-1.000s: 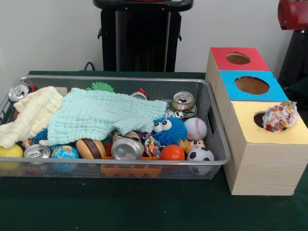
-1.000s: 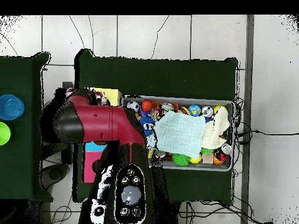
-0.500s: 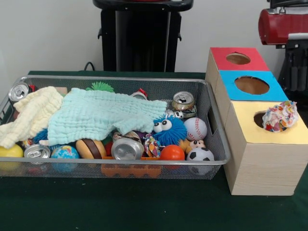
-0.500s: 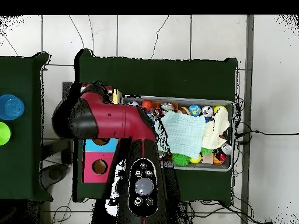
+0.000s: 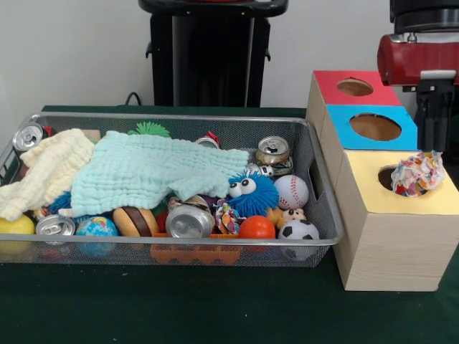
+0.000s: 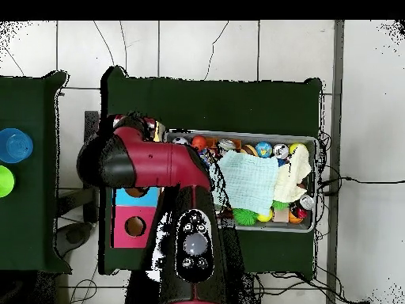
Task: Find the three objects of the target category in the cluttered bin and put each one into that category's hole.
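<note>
Where pincer (image 5: 436, 115) hangs, fabric ball (image 5: 417, 173) below.

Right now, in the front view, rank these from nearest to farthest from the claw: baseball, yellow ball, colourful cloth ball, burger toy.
1. Colourful cloth ball, in the yellow box's hole, just below the claw.
2. Baseball, at the bin's right end.
3. Burger toy, at the bin's front, left of centre.
4. Yellow ball, front left corner.

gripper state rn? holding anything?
Gripper: open or closed cannot be told; holding nothing. It hangs above the yellow box, beside the multicoloured toy sitting in the hole.
</note>
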Robot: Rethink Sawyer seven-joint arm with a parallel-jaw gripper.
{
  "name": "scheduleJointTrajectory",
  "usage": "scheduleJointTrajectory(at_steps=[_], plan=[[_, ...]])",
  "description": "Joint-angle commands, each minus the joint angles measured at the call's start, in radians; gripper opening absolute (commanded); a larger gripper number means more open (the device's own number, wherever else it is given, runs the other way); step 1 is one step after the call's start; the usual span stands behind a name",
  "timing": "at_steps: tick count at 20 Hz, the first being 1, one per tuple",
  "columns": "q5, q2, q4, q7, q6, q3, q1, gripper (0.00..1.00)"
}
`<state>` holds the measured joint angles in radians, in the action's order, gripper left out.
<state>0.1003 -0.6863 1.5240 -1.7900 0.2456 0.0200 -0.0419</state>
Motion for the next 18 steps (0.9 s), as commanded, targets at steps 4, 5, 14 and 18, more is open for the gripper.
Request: scheduleJointTrajectory(at_steps=[4,5,14,18], plan=[[-0.046,0.069,0.036,-0.120,-0.049,-0.036,-0.009,0.00],[-0.044,0.071,0.037,-0.126,-0.052,-0.032,-0.013,0.00],[-0.046,0.110,0.034,-0.135,-0.095,-0.008,-0.029,0.00],[-0.046,0.136,0.058,-0.119,-0.090,-0.045,0.004,0.00]])
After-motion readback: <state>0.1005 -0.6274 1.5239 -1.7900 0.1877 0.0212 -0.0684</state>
